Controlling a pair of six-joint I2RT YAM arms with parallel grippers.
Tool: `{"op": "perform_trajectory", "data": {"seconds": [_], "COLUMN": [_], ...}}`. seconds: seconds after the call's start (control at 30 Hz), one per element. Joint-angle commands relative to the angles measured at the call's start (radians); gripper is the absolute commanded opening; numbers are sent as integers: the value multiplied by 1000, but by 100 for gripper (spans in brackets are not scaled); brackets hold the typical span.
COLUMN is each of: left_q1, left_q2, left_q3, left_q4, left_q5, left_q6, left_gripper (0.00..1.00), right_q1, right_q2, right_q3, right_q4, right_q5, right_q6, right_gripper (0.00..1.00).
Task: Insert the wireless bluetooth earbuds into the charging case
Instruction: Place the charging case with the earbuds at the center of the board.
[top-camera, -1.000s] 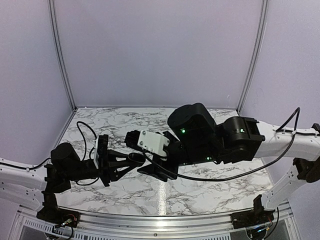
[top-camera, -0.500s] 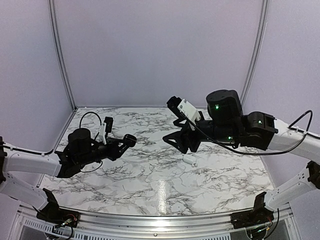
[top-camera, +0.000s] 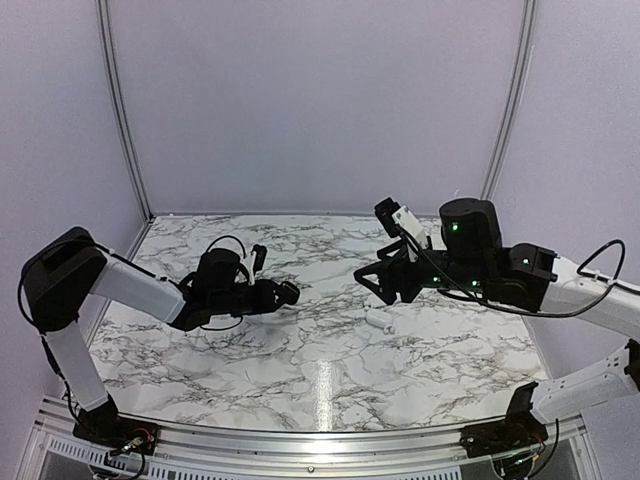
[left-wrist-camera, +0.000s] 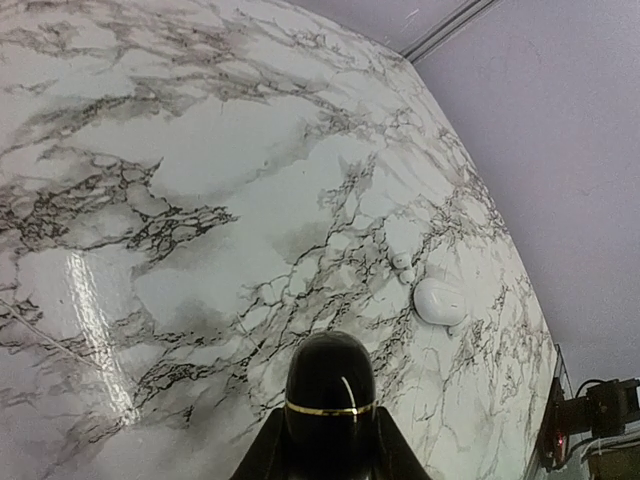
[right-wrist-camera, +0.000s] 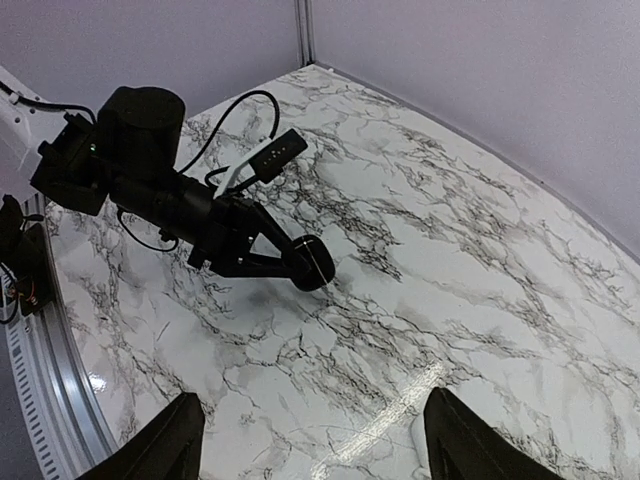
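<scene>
The marble bench (top-camera: 330, 380) carries little. The right end effector (right-wrist-camera: 313, 396) hangs open and empty, at 3 o'clock from the bench middle. The left end effector (top-camera: 280, 293), at 9 o'clock, is closed on a black oval object (left-wrist-camera: 330, 385) with a gold band. It is probably the charging case: hard, glossy, slippery, best held across its flanks. A white oval object (left-wrist-camera: 440, 300) lies at 4 o'clock, with a small white piece (left-wrist-camera: 402, 263) just beside it. The earbuds seem to be that small white piece. Being tiny and light, they should need a gentle pinch.
</scene>
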Motion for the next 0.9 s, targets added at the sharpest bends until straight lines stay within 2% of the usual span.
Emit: {"op": "perform_trajectory", "data": {"seconds": [0.0, 0.17, 0.43, 0.6, 0.77, 0.87], "left_q1": [2, -4, -6, -6, -6, -5], "left_q2": [124, 221, 270, 245, 176, 130], "left_q3": [79, 139, 150, 149, 140, 134], "left_q4": [-11, -11, -31, -117, -209, -253], "left_q5": [53, 76, 51, -10, -68, -97], "left_q6": [-85, -135, -165, -158, -102, -67], "left_gripper": [1, 1, 5, 22, 44, 54], "right_q1": [-10, -10, -15, -38, -143, -197], "right_q2": [-21, -19, -9, 5, 47, 103], "right_q3": [-25, -54, -80, -81, -76, -64], "right_q4": [54, 67, 74, 52, -6, -41], "right_q5": [-27, -29, -28, -21, -33, -27], "right_q6": [46, 54, 60, 61, 53, 38], "right_gripper": [76, 76, 76, 76, 74, 72]}}
